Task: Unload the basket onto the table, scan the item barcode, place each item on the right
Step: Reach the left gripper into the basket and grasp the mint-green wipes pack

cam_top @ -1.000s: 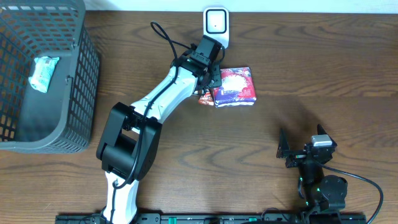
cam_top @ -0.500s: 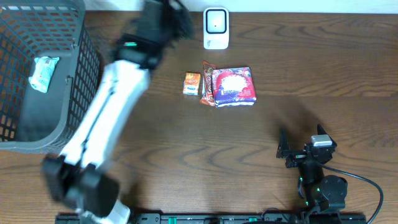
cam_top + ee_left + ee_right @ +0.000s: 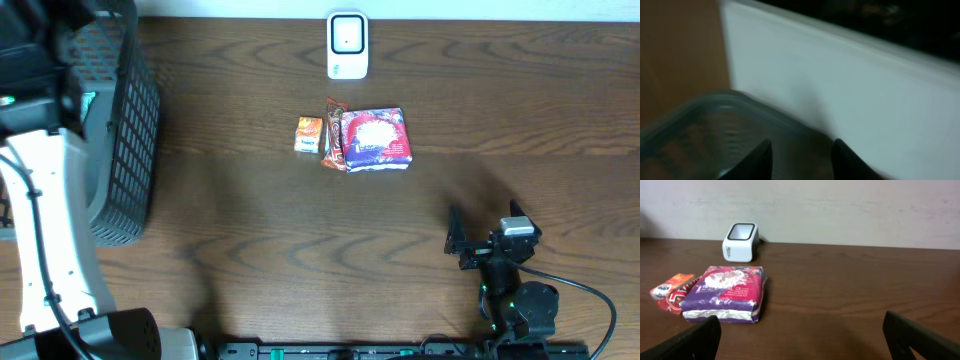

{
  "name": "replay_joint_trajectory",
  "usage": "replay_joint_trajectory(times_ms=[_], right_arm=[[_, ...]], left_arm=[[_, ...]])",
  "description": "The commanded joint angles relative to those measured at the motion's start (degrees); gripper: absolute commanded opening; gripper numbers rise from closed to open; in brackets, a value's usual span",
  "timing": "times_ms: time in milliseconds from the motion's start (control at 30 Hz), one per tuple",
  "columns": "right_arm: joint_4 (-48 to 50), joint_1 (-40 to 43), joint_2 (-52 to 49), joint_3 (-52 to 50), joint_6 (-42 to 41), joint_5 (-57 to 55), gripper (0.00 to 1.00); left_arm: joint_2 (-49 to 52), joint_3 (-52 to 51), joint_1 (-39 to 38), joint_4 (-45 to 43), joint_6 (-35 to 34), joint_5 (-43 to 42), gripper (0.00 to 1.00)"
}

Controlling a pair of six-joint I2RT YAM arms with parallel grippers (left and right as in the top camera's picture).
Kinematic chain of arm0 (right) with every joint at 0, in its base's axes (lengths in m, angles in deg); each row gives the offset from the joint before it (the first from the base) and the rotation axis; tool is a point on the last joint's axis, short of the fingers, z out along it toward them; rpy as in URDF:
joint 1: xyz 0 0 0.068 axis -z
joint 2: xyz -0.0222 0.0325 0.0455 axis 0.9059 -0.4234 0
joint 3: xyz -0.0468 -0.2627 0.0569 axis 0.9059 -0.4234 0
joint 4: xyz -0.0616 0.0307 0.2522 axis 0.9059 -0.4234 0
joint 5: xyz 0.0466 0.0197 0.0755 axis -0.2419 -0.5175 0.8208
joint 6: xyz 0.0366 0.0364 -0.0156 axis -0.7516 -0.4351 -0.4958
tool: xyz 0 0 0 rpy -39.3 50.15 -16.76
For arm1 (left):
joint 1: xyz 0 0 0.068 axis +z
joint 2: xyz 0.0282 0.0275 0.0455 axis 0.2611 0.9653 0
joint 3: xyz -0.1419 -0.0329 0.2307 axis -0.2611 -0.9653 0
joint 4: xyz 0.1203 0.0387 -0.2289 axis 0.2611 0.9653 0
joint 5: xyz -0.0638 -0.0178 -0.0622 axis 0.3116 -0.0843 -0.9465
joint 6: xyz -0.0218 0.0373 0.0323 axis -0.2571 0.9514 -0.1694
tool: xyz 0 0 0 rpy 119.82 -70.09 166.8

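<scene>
Your left gripper (image 3: 802,146) hangs over the grey mesh basket (image 3: 135,110) at the left end of the table (image 3: 300,250), its fingers partly apart with nothing between them (that view is blurred). Your right gripper (image 3: 801,325) stands wide open and empty. The purple snack packet (image 3: 376,139), a red wrapper (image 3: 333,135) and a small orange packet (image 3: 309,134) lie side by side near the white barcode scanner (image 3: 347,44), clear of it.

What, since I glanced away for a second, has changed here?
The left gripper swung from the items by the scanner leftward to over the basket; whether it carries anything is unclear. The orange packet is now uncovered. The purple pack, the bar and the open right gripper stayed put.
</scene>
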Motion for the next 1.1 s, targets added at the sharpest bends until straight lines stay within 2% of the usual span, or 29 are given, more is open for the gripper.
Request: replay_joint_trajectory(times_ms=[0, 233, 367, 600, 767, 967, 1067], right_arm=[[-0.2, 0.5, 0.2, -0.2, 0.6, -0.5, 0.99], [-0.2, 0.5, 0.2, -0.2, 0.6, -0.5, 0.99], [-0.2, 0.5, 0.2, -0.2, 0.6, -0.5, 0.99], [-0.2, 0.5, 0.2, -0.2, 0.6, -0.5, 0.99], [-0.2, 0.5, 0.2, -0.2, 0.6, -0.5, 0.99], [-0.2, 0.5, 0.2, -0.2, 0.6, -0.5, 0.99], [-0.2, 0.5, 0.2, -0.2, 0.6, -0.5, 0.99]], left_arm=[[1.0, -0.1, 3.4, 1.6, 16.5, 0.9, 0.40], [6.3, -0.5, 10.3, 5.3, 25.6, 0.8, 0.40], [11.8, -0.5, 12.5, 7.7, 26.7, 0.5, 0.39], [22.3, -0.5, 12.0, 9.6, 33.1, -0.1, 0.40], [28.2, -0.5, 11.2, 8.0, 37.7, -0.1, 0.39], [32.7, -0.5, 11.2, 4.3, 38.4, -0.1, 0.40], [34.4, -0.6, 11.2, 4.1, 42.0, -1.8, 0.40]])
